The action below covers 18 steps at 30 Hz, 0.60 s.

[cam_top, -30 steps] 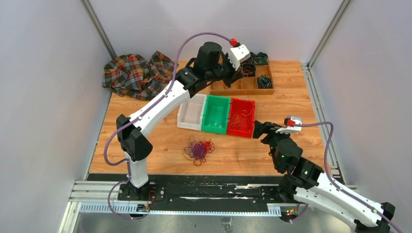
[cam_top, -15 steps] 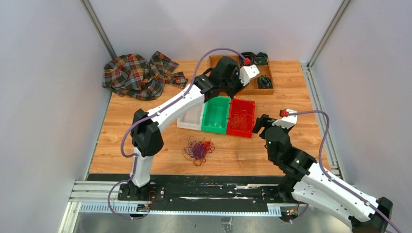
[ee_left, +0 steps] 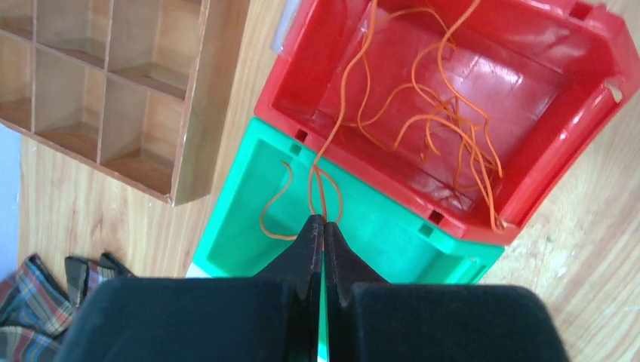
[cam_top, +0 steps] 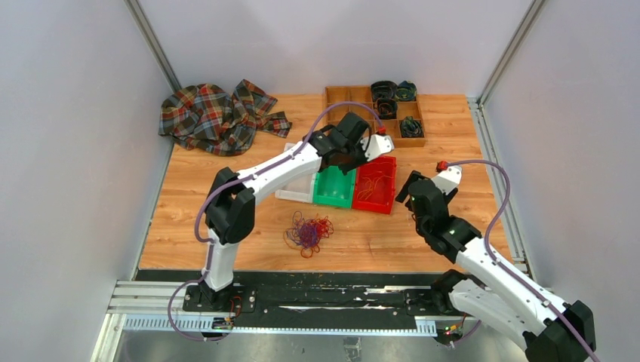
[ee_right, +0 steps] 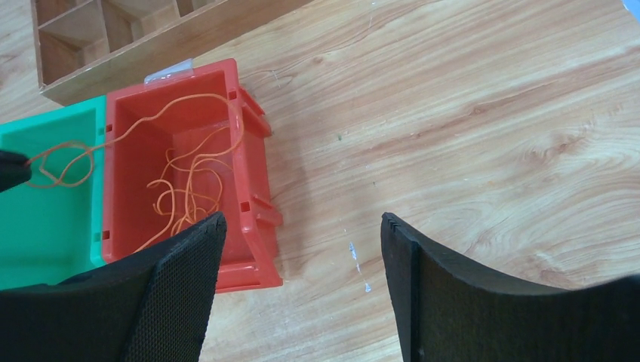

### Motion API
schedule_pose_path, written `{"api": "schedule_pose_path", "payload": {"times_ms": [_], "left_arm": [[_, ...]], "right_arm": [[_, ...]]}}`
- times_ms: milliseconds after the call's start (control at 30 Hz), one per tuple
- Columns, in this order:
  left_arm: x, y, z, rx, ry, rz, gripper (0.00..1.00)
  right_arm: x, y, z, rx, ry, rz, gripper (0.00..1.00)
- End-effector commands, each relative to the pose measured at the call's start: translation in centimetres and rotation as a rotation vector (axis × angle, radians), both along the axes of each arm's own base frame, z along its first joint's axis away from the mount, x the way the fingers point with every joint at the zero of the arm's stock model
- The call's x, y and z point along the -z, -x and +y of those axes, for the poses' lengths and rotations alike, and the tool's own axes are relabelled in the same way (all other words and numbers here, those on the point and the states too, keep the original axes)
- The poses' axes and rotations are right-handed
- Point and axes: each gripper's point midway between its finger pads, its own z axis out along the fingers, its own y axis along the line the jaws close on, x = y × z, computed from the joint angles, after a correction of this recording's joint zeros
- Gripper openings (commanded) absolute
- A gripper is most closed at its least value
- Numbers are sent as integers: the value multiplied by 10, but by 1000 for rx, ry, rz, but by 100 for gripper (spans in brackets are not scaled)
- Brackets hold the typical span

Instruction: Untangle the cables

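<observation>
My left gripper [ee_left: 324, 220] is shut on an orange cable [ee_left: 349, 113] and holds its near end above the green bin [ee_left: 249, 219]. The cable's far part trails into the red bin [ee_left: 581, 105], where more orange cable lies in loops. In the top view the left gripper [cam_top: 349, 160] hovers over the green bin [cam_top: 333, 188] and red bin [cam_top: 375, 185]. A tangle of purple, red and orange cables [cam_top: 308, 231] lies on the table in front of the bins. My right gripper [ee_right: 302, 222] is open and empty over bare wood right of the red bin [ee_right: 185, 181].
A clear bin [cam_top: 294, 186] stands left of the green one. A wooden compartment tray [cam_top: 355, 96] with dark cable coils sits at the back. A plaid cloth [cam_top: 215, 117] lies at the back left. Metal frame posts and grey walls bound the table.
My left arm has swung from the wooden tray back down and toward the bins with the orange cable. My right arm has lowered and shifted slightly right.
</observation>
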Motion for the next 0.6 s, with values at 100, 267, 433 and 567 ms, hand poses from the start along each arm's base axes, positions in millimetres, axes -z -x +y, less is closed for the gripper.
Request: {"api": "schedule_pose_path", "payload": {"times_ms": [100, 267, 433, 567], "left_arm": [[-52, 12, 23, 52, 2, -127, 0], [-54, 18, 20, 60, 26, -99, 0], [-50, 25, -14, 78, 129, 8, 1], [-36, 32, -41, 118, 140, 54, 1]], "right_arm": [[-13, -11, -3, 14, -69, -12, 74], [-13, -11, -5, 19, -80, -13, 74], [-14, -8, -9, 30, -93, -27, 73], [-17, -5, -14, 46, -101, -40, 73]]}}
